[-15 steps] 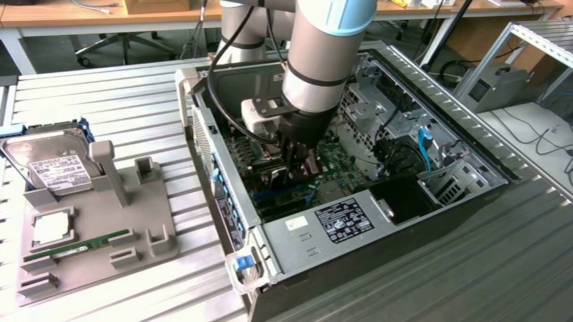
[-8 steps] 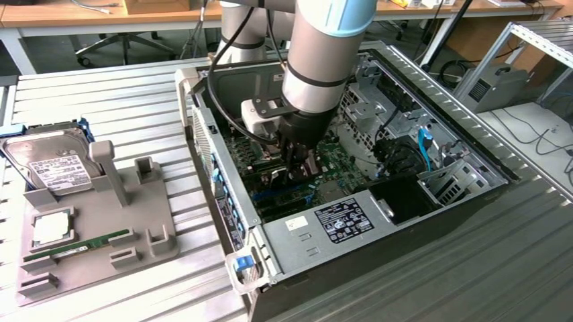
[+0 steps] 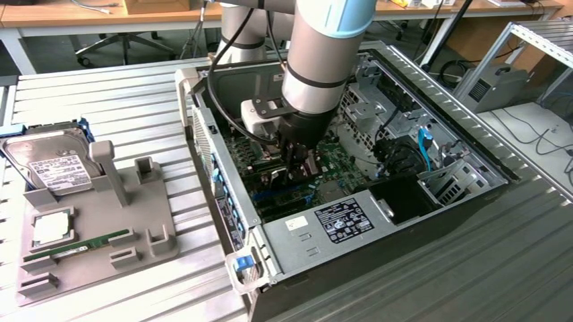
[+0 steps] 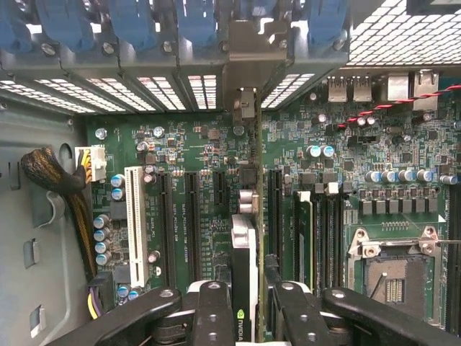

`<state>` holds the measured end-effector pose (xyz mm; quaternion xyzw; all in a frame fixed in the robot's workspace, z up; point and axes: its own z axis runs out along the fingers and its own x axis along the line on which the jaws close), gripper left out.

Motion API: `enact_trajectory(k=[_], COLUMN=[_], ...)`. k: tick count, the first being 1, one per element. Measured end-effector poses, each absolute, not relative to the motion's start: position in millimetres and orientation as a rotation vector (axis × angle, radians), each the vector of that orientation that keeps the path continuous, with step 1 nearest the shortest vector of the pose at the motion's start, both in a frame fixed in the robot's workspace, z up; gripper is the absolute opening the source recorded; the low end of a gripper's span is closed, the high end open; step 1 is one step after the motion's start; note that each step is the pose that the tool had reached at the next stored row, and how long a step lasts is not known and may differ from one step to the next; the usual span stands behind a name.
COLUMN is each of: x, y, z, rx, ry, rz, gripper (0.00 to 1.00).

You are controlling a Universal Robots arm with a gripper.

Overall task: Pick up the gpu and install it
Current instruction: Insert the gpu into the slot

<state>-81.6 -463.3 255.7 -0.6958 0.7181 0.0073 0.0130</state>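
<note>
My pincer (image 4: 248, 310) has smooth, matt black fingers (image 4: 212, 317) studded with dull screw heads; pressed between them, the card (image 4: 243, 245) shows a glossy black face and a pale edge that looks like bare metal; beneath my pincer the circuit board (image 4: 187, 144) is green lacquer with a soft sheen, dotted with shiny metal cans; near it, a slot (image 4: 134, 223) of smooth white plastic; around me the case (image 4: 29, 216) is dull grey sheet metal; beyond my fingertips, clips (image 4: 130, 21) of glossy blue plastic; well away from me, a matt grey plastic holder (image 3: 98, 221) on a ribbed metal table (image 3: 107, 94).

Inside case (image 3: 358, 249) — gpu (image 4: 243, 263) over motherboard (image 4: 194, 155).
</note>
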Motion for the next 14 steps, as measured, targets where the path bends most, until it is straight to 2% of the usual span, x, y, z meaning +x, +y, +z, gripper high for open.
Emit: enact_trajectory(k=[14], x=[-81.5], y=[-463.3], z=[255.6], rx=[-2.168], ry=[2.237], rz=[0.023], gripper=[0.27])
